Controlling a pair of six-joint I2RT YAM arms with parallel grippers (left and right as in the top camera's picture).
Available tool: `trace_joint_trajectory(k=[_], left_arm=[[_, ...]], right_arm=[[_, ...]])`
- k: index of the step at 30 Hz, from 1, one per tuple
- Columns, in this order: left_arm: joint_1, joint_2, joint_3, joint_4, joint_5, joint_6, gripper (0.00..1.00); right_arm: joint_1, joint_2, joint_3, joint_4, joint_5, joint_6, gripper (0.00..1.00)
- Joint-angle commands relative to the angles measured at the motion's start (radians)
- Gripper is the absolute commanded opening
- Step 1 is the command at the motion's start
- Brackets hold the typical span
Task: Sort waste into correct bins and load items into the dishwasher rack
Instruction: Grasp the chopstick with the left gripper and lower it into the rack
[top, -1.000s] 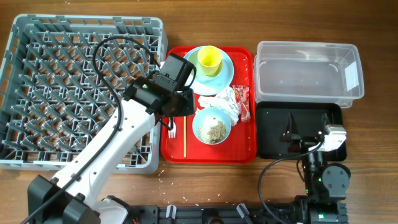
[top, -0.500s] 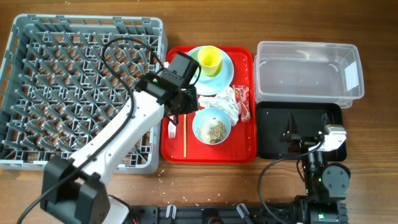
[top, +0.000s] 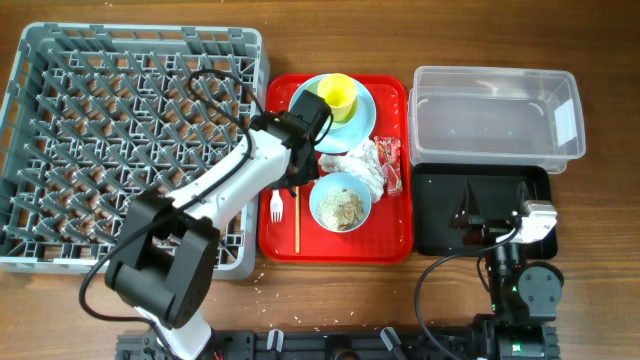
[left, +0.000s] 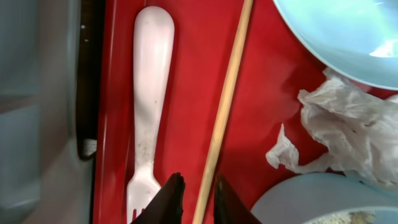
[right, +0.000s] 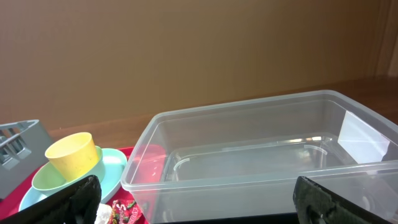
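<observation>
My left gripper (left: 198, 199) hangs low over the red tray (left: 193, 56), jaws narrow, one on each side of the wooden chopstick (left: 227, 93) (slim gaps, no pinch that I can see). The chopstick lies in the tray's left part, just beside the white fork (left: 151, 93). My right gripper (right: 198, 186) sits to the right of the red tray, over the black tray (top: 440, 235), jaws wide and holding nothing.

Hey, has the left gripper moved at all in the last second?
Yes. In the overhead view, the left gripper has come down over the red tray, toward the chopstick.
</observation>
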Motion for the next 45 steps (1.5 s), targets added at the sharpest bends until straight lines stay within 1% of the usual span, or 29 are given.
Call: trace_joint_trajectory(k=[1,2,7,11,15,18,21,23,25,30,34,35,38,39,41,42,45], left_arm=[[-0.003,0.044,0.01,0.046,0.003,0.122,0.22],[-0.004,0.047,0.01,0.048,0.007,0.138,0.23],[-0.005,0.053,-0.007,0.075,0.006,0.14,0.22],[-0.005,0.053,-0.08,0.177,0.048,0.14,0.21],[-0.005,0.053,-0.112,0.209,0.048,0.14,0.21],[-0.005,0.053,-0.122,0.225,0.047,0.14,0.17],[-0.005,0.053,-0.158,0.267,0.047,0.14,0.17],[-0.005,0.053,-0.177,0.285,0.042,0.14,0.13],[-0.005,0.053,-0.179,0.291,0.02,0.14,0.04],[0.003,0.03,-0.144,0.295,0.002,0.14,0.04],[0.003,-0.067,-0.071,0.263,0.001,0.141,0.04],[0.009,-0.111,-0.053,0.263,-0.01,0.166,0.04],[0.035,-0.197,-0.039,0.264,-0.024,0.324,0.04],[0.05,-0.22,-0.039,0.262,-0.069,0.36,0.04],[0.093,-0.254,-0.039,0.257,-0.18,0.383,0.04],[0.119,-0.264,-0.039,0.259,-0.207,0.41,0.04],[0.195,-0.272,-0.039,0.273,-0.211,0.49,0.04]], right_arm=[[-0.003,-0.003,-0.001,0.003,-0.005,-0.014,1.0],[-0.003,-0.003,-0.001,0.003,-0.005,-0.014,1.0],[-0.003,-0.003,-0.001,0.003,-0.005,-0.014,1.0],[-0.003,-0.003,-0.001,0.003,-0.005,-0.014,1.0],[-0.003,-0.003,-0.001,0.003,-0.005,-0.014,1.0],[-0.003,-0.003,-0.001,0.003,-0.005,-0.014,1.0],[-0.003,-0.003,-0.001,0.003,-0.005,-0.014,1.0],[-0.003,-0.003,-0.001,0.003,-0.005,-0.014,1.0],[-0.003,-0.003,-0.001,0.003,-0.005,-0.015,1.0],[-0.003,-0.003,-0.001,0.003,-0.005,-0.014,1.0],[-0.003,-0.003,-0.001,0.003,-0.005,-0.014,1.0],[-0.003,-0.003,-0.001,0.003,-0.005,-0.014,1.0],[-0.003,-0.003,-0.001,0.003,-0.005,-0.014,1.0],[-0.003,-0.003,-0.001,0.003,-0.005,-0.014,1.0],[-0.003,-0.003,-0.001,0.003,-0.005,-0.015,1.0],[-0.003,-0.003,-0.001,0.003,-0.005,-0.014,1.0],[-0.003,-0.003,-0.001,0.003,-0.005,-0.014,1.0]])
